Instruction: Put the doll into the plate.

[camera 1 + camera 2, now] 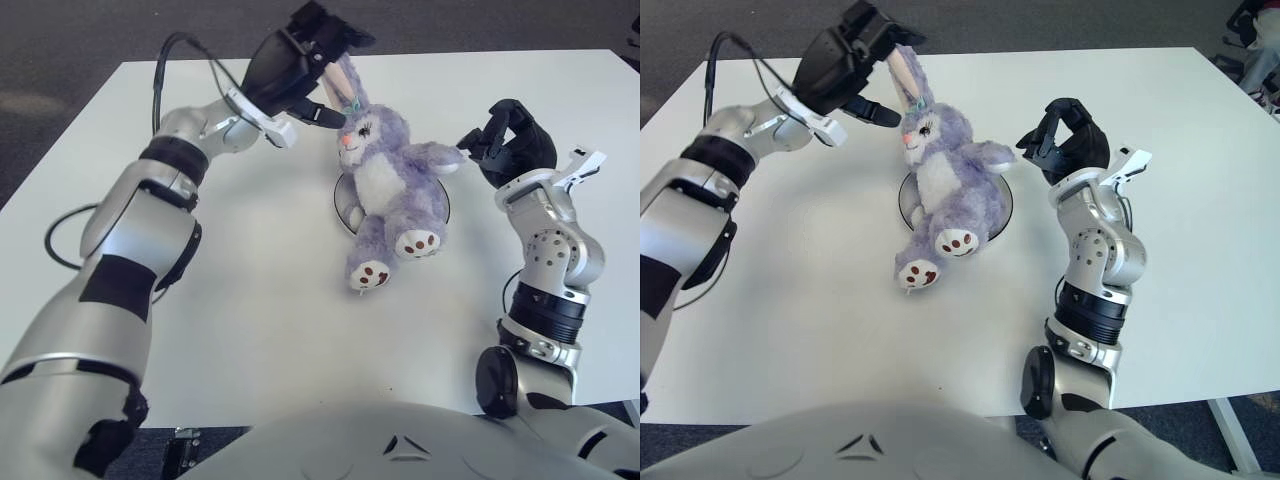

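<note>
The purple plush rabbit doll (392,190) sits leaning back on a small round plate (342,203), with its feet hanging over the plate's front rim onto the table. Its ears (345,80) stand free. My left hand (300,62) hovers just up and left of the doll's head with fingers spread, and one fingertip (330,116) points close to the face; it holds nothing. On the doll's right, my right hand (508,135) is raised with its fingers curled, a little apart from the doll's outstretched arm (445,155).
The white table (250,300) runs wide around the plate. Its far edge lies just behind my left hand, with dark floor (100,30) beyond. A black cable (185,50) loops over my left forearm.
</note>
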Robot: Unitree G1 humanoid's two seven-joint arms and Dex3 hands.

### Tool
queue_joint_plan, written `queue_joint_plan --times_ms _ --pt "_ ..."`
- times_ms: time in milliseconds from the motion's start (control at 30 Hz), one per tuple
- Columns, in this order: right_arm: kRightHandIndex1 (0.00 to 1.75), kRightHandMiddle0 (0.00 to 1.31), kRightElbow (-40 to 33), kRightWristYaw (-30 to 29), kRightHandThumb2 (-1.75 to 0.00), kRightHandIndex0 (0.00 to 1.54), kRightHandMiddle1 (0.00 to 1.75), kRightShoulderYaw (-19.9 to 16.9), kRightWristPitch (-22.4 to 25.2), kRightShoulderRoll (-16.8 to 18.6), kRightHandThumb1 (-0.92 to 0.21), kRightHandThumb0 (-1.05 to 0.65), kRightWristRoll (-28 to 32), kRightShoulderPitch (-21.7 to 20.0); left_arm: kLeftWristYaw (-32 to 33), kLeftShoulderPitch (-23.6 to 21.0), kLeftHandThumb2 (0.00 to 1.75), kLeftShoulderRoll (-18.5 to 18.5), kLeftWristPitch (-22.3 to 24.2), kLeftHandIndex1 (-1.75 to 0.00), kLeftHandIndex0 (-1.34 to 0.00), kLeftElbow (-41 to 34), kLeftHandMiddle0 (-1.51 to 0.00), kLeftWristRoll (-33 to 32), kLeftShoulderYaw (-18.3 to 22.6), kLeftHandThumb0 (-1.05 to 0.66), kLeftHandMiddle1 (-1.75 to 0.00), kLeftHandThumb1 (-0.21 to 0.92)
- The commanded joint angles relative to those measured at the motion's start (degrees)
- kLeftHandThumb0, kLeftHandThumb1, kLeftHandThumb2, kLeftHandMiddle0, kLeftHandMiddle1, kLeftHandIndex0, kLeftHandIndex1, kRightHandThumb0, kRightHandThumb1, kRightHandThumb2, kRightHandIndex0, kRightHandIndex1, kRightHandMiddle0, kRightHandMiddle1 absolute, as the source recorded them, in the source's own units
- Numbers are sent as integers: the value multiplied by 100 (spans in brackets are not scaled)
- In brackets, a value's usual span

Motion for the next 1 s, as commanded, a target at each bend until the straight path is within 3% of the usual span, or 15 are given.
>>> queue_joint_plan --times_ms 0,100,300,533,800,967 --pt "164 53 175 114 -153 81 175 -3 -144 -229 -11 0 -138 5 -617 320 77 -47 297 -141 -17 37 -43 -741 500 -57 -122 68" --pt "164 53 284 203 -153 82 175 35 -215 -386 -10 0 -266 25 -1199 591 75 -262 631 -157 -26 3 -45 -1540 1029 -47 -127 71" --pt "165 53 419 316 -154 82 175 77 -353 -541 -10 0 -419 55 -1948 888 82 -382 1032 -172 -33 -40 -45 -2392 1616 -39 -141 69" --pt "167 52 543 378 -154 80 175 214 -593 -724 -11 0 -815 116 -2463 1173 85 -571 1271 -174 -34 49 -57 -3115 2211 -39 -152 68" --pt "169 52 557 314 -154 80 175 402 -823 -851 -11 0 -1384 222 -3352 1602 86 -1031 1421 -175 -35 -165 -70 -4215 2962 -39 -160 67" --pt "170 50 738 447 -152 78 175 482 -1131 -939 -13 0 -1624 322 -3678 1794 86 -1169 1664 -175 -35 -269 -73 -4553 3216 -39 -164 67"
